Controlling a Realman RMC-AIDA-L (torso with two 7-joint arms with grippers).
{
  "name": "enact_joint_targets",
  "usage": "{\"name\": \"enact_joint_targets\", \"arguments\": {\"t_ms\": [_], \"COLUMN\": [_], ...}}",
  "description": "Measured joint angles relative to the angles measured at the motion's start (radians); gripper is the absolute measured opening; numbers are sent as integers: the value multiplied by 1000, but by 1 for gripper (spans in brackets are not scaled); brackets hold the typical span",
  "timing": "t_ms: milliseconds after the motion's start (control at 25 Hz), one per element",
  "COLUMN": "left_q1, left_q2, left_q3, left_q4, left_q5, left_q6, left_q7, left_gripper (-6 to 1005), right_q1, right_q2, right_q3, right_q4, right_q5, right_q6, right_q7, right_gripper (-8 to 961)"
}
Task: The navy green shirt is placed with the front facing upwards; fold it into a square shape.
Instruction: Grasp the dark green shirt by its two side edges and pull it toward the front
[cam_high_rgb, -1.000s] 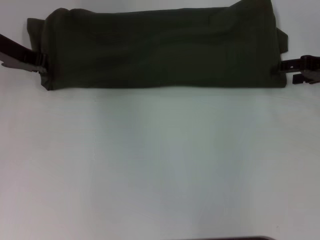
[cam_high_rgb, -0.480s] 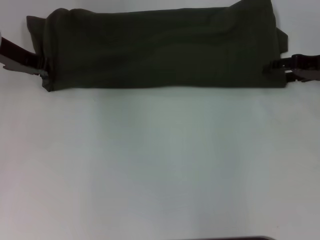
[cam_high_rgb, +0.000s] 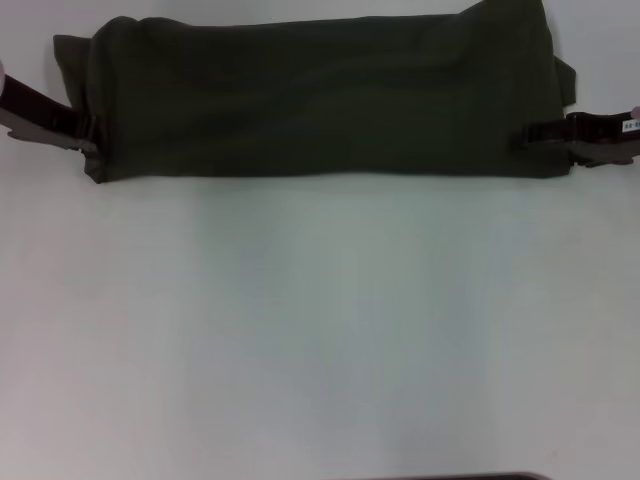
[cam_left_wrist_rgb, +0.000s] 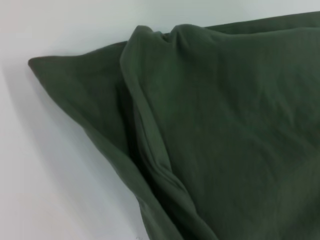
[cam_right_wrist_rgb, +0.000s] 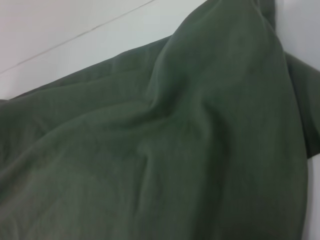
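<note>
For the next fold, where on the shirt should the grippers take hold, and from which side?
Probably at the two short ends. The navy green shirt lies as a long band across the far table, so the left gripper suits its left end and the right gripper its right end, each coming in sideways near the front edge.

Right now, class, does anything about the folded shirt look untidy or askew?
Yes. The shirt lies as a long band, but a flap pokes out beyond its right end, and the left end is bunched and uneven.
</note>
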Motion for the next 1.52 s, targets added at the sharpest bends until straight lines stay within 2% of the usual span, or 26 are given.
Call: {"name": "enact_joint_targets", "arguments": {"t_ms": [480,720,1160,1240,1440,1520], "left_q1": [-5,-6,-7,-7,-8,-7], "left_q2": [-2,-2,3,4,9,11], "left_q3": [0,0,3,3,27,29], "left_q4": [1,1,1,2,0,0], "left_q5": [0,0,2,2,3,3], "left_q6": [1,11,36,38,51,61], "left_q7": [0,-1,0,0,2,2], "left_gripper": [-2,-1,-2,-2,-1,-1], "right_q1": [-5,8,11,12,13,13], "right_q2": [2,4,-1,-2,-5,-5], "right_q3": [-6,-45,-46,-44,-39,-39], "right_q4": [-5,-8,-11,-13,-26,-27], "right_q5": [-9,-43,-44,-44,-42,-42], "right_q6": [18,33,6,2,-8,-12], "right_q7": [-10,-7,-4,-4,-3,-2], "right_gripper": [861,653,406,193,10,10]}}
